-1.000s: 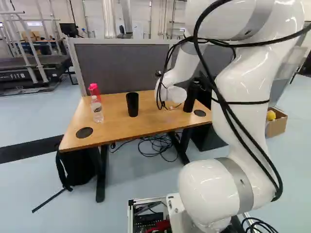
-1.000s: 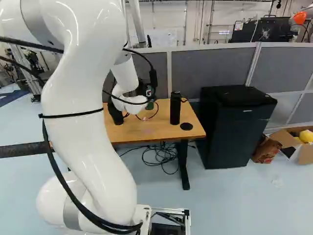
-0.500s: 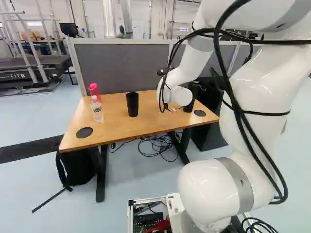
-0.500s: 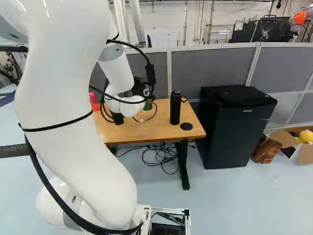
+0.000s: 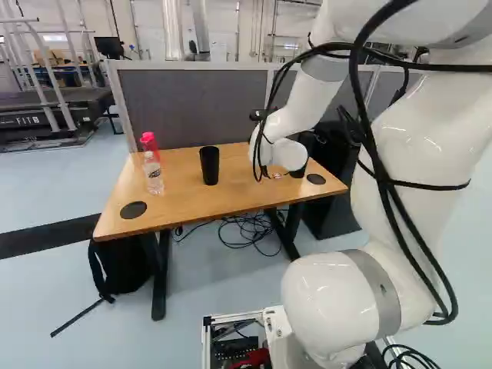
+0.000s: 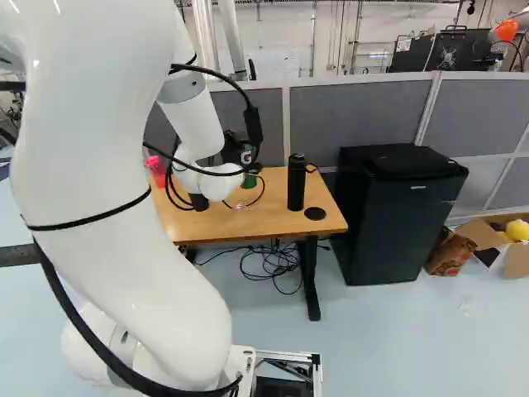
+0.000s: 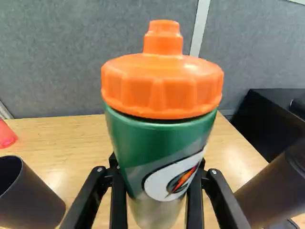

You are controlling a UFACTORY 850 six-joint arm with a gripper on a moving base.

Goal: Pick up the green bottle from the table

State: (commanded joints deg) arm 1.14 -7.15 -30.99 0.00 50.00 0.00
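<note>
Clasping the green bottle with the ribbed orange cap (image 7: 162,143) upright between both fingers of the gripper (image 6: 234,147), at the wooden table (image 5: 246,192). Flanked by a black tumbler (image 7: 31,198) and a black cylindrical flask (image 7: 274,191).

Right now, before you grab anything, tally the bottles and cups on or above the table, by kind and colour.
Green bottle: 1
Black bottle: 1
Clear bottle: 1
Red bottle: 1
Black cup: 1
Total: 5
</note>
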